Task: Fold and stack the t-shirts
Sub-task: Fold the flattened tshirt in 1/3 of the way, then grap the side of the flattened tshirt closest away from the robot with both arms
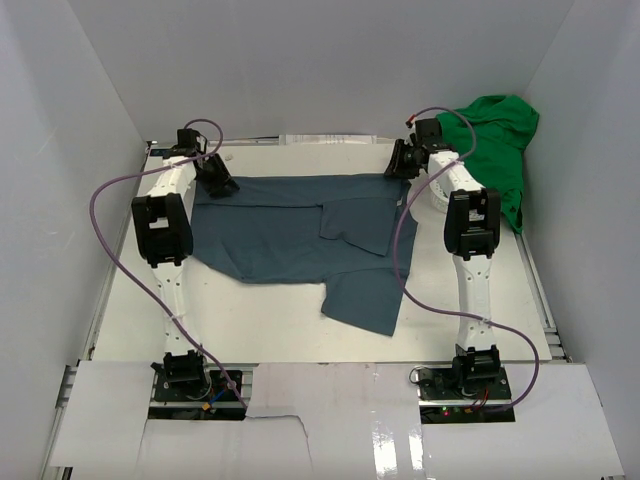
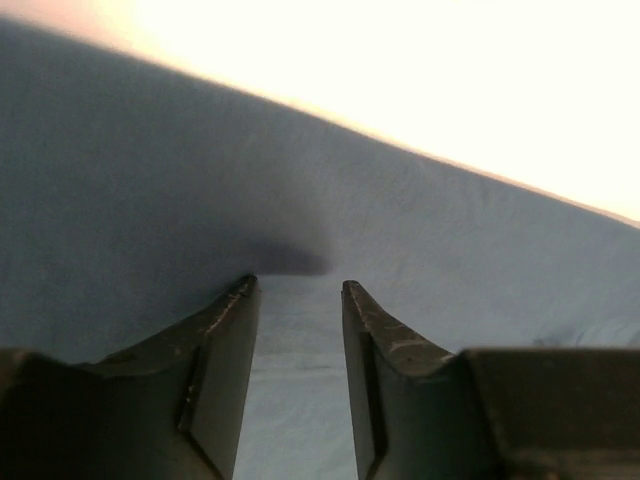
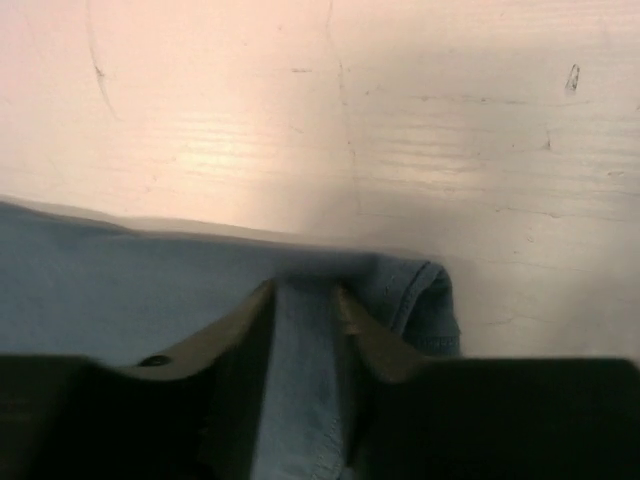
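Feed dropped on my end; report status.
Left gripper open over blue shirt. Right gripper open, shirt's corner between jaws. Green shirt bunched far right, clear.

White booth around a pale table (image 1: 250,325).
Plain walls (image 1: 300,60) stand at nine, twelve and three o'clock; soft even light.

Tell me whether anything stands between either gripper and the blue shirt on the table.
Nothing visible does. The left gripper and right gripper both sit at the far edge of the blue shirt, with cloth showing between their parted jaws. The green shirt lies bunched in the far right corner, off to the side, not in between.
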Available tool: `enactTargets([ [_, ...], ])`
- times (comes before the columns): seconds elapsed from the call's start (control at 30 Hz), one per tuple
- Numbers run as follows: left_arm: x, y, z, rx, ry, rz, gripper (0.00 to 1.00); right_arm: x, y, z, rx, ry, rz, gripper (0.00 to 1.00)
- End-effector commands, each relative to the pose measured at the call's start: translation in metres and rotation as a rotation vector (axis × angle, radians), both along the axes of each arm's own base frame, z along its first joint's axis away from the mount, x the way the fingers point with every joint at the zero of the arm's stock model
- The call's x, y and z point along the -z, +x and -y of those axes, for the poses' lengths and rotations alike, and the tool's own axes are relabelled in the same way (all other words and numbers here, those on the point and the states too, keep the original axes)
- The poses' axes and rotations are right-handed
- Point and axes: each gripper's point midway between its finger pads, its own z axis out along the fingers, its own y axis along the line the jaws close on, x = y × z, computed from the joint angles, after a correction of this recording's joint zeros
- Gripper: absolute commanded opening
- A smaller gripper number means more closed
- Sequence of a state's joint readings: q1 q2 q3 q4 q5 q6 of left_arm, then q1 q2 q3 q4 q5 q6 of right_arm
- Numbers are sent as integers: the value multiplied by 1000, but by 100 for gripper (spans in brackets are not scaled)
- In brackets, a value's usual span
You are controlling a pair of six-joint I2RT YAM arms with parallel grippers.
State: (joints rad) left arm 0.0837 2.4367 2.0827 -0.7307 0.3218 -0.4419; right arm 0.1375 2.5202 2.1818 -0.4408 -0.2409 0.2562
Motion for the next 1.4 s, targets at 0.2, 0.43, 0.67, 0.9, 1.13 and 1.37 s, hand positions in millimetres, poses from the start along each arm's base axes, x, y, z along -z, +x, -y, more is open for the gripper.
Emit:
enactTargets([
  [0.2,-157,-69,0,-22,36,259,53,-165,-36,-23,-79,36,287,65],
  [0.43,-138,-161,2,-23,70,218,53,-149,-207,-37,-88,121,151,67],
  [0.67,-87,-194,8,-18,30,112,52,-79,-355,-32,-26,171,-92,65],
  [0.9,-89,-182,0,-43,33,135,53,-46,-436,-20,63,287,-222,65],
  [1.13,-93,-175,-2,-50,32,149,53,-14,-471,-13,109,314,-349,65],
  [1.37,-90,-173,-4,-62,32,150,53,7,-493,-11,163,368,-412,63],
])
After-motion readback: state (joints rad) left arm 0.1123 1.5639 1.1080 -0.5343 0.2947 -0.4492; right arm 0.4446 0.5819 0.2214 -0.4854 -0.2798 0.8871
